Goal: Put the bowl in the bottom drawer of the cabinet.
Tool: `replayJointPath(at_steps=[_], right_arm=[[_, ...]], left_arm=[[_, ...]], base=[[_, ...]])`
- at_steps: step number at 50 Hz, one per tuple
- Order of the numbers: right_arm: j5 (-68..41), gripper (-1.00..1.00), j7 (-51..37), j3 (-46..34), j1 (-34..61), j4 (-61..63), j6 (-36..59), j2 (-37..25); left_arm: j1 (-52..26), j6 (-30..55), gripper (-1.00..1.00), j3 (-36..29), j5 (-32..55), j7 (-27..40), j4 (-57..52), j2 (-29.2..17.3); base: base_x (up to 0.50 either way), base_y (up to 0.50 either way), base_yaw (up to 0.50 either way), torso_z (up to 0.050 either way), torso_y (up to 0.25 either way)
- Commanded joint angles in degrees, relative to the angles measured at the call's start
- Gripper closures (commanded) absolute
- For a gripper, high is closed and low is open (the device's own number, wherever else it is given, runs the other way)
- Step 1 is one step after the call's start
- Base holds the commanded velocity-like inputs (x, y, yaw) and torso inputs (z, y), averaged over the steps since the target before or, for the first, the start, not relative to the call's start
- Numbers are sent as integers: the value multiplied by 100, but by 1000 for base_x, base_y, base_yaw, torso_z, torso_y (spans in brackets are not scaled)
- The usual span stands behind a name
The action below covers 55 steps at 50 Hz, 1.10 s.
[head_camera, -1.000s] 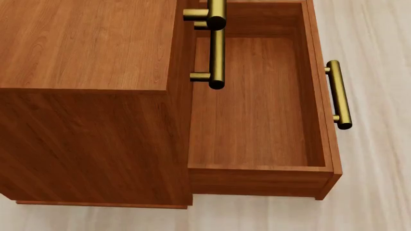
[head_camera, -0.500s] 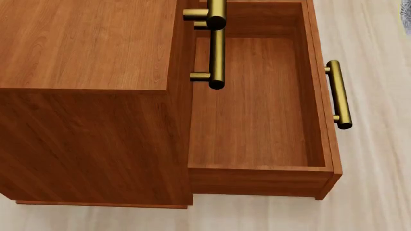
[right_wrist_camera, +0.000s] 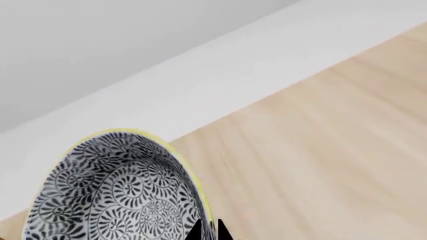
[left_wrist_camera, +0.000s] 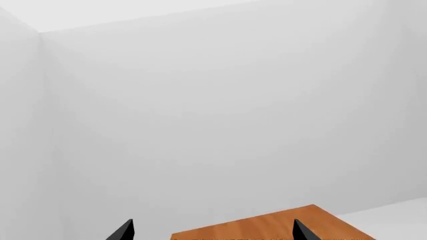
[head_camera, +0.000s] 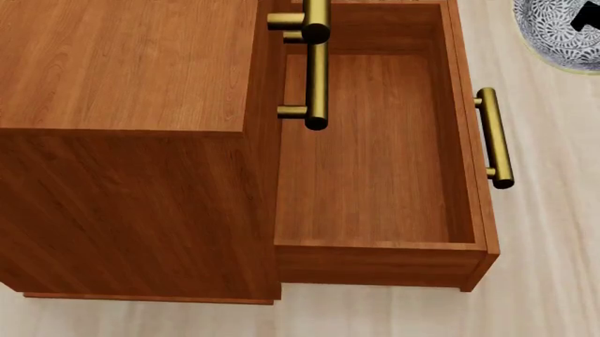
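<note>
**Drawer's open, bowl's in the air, just the drop-off left**

Quick status from my end. The lowest drawer of the boxy reddish-brown wooden cabinet (head_camera: 122,63) is already pulled out, a shallow reddish-brown wooden box (head_camera: 375,154) with a brass bar handle (head_camera: 494,137) on its front. So the opening part looks done, I'd say.

What's inside it: nothing that I can see. Bare wood floor, four walls, that's it. The two brass bar handles of the upper drawers (head_camera: 316,63) hang over its inner edge in the head view, and those drawers look closed.

The small round white ceramic bowl with the dense blue-grey floral pattern (head_camera: 560,31) is poking into the top right corner of the head view, off to the side past the drawer front and not over the opening yet. The bowl itself looks empty too.

My right gripper (right_wrist_camera: 207,231) is pinching its rim: the wrist view shows two dark tips close together right at the bowl's edge. My left gripper (left_wrist_camera: 212,231) has its tips spread wide, holding nothing, pointing at a blank wall with just a corner of the cabinet top below.

Left to do, as I judge it: swing the bowl over the drawer, lower it in, let go.
</note>
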<state>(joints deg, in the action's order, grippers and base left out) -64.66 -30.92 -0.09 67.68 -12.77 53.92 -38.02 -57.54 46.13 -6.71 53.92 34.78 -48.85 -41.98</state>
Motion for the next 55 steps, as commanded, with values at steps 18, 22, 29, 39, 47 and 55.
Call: replayJointPath(at_steps=[18, 22, 29, 39, 47, 55], right_arm=[[614, 100, 508, -1206, 1042, -468, 360, 466], [615, 100, 546, -1266, 1109, -493, 413, 486], [725, 100, 701, -1522, 1232, -566, 517, 511], [835, 100, 933, -1912, 1398, -529, 769, 473], [898, 100, 1093, -2120, 1430, -526, 829, 486], [916, 100, 1194, -2271, 1421, -491, 901, 497]], left_arm=[[241, 42, -100, 549, 773, 280, -380, -420], [268, 25, -100, 568, 792, 287, -392, -437], [270, 14, -100, 585, 827, 310, -422, -470], [295, -9, -100, 616, 881, 354, -460, -509], [366, -63, -100, 634, 851, 339, -479, -532], [408, -90, -100, 669, 889, 364, -510, -574]], base=[[0, 0, 0, 0, 0], [0, 0, 0, 0, 3], [0, 0, 0, 0, 0], [0, 0, 0, 0, 0], [0, 0, 0, 0, 1], [0, 0, 0, 0, 0]])
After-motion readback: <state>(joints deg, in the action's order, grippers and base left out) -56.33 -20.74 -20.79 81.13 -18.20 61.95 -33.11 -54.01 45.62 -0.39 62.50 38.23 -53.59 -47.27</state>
